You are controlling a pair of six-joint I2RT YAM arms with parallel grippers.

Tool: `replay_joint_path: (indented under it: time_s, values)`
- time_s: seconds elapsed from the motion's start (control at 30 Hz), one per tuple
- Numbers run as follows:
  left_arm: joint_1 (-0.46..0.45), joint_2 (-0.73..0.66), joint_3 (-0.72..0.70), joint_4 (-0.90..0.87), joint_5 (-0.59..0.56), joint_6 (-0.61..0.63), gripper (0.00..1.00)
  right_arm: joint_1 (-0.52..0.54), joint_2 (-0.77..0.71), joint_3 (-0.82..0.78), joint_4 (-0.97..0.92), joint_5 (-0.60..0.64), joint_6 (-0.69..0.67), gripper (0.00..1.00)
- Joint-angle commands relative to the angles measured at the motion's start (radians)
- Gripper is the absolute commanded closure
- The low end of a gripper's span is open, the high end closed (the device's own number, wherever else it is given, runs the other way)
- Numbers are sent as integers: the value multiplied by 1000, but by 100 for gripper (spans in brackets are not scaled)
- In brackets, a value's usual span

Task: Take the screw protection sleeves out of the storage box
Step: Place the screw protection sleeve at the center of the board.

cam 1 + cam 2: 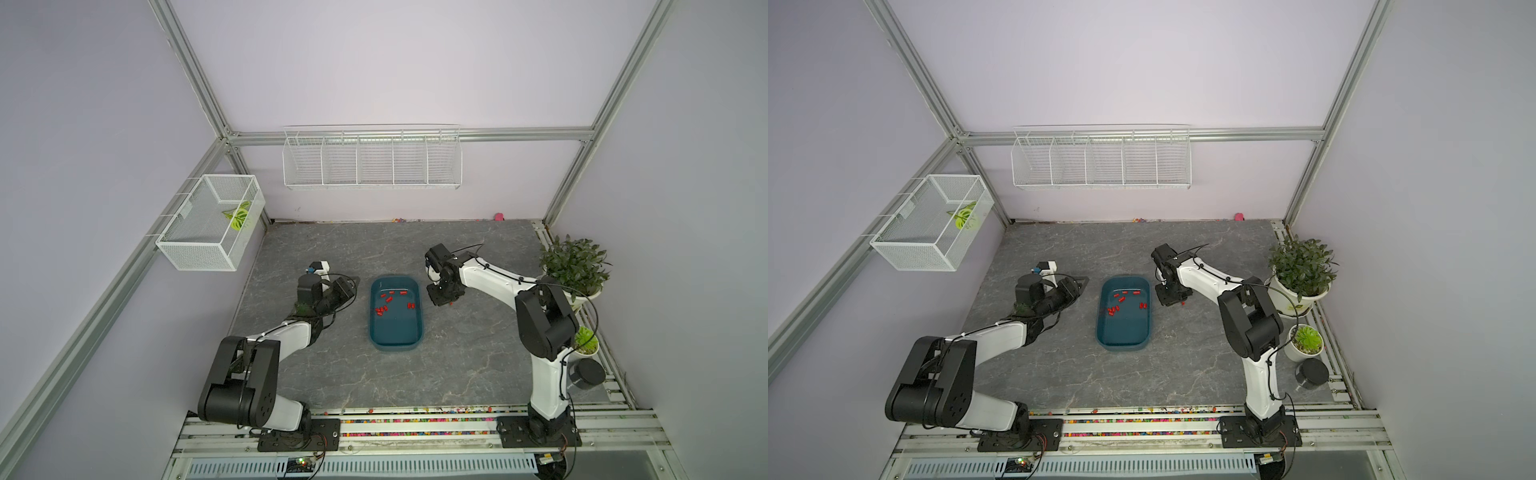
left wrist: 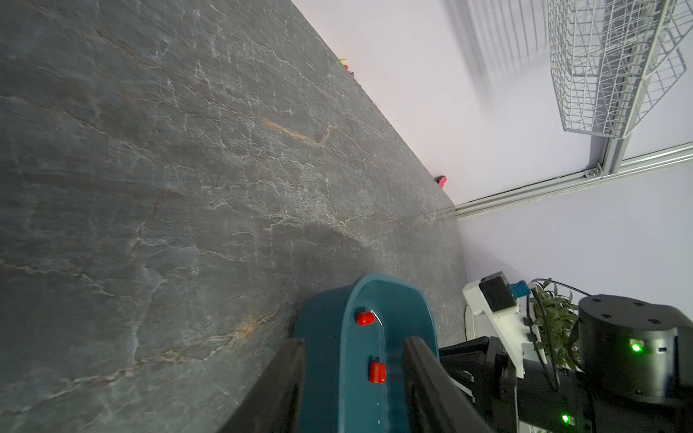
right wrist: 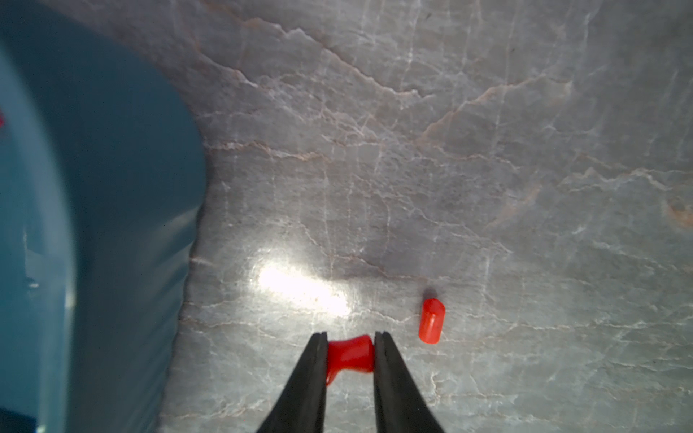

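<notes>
The dark teal storage box (image 1: 397, 348) (image 1: 1123, 345) sits mid-table. Several red screw protection sleeves (image 1: 381, 309) (image 1: 1112, 310) lie in its far half. Just right of the box, low over the table, my right gripper (image 3: 351, 335) (image 1: 446, 300) is shut on one squashed sleeve (image 3: 350, 354). Another sleeve (image 3: 431, 320) (image 1: 452, 304) lies on the table beside it. My left gripper (image 2: 354, 340) (image 1: 351, 286) hangs open a short way left of the box, holding nothing. Past its fingers, the left wrist view shows the box wall (image 2: 326, 375) and two sleeves (image 2: 364, 318) inside.
A leafy potted plant (image 1: 573, 266), a small succulent (image 1: 586, 338) and a black cylinder (image 1: 588, 374) stand along the right edge. White wire baskets (image 1: 372, 160) hang on the walls. A pink blob (image 1: 498, 216) lies at the back wall. Coloured beads (image 1: 415, 422) fill the front rail.
</notes>
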Motion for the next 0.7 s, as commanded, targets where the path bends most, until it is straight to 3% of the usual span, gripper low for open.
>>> replay_joint_path:
  time_s: [0.0,0.67]
  values:
    - [-5,8,28,1,8,12,51,-9,26,18,-31,-16,-12,74]
    - [-4,5,26,5,10,12,51,-10,70,50,-79,-20,-15,72]
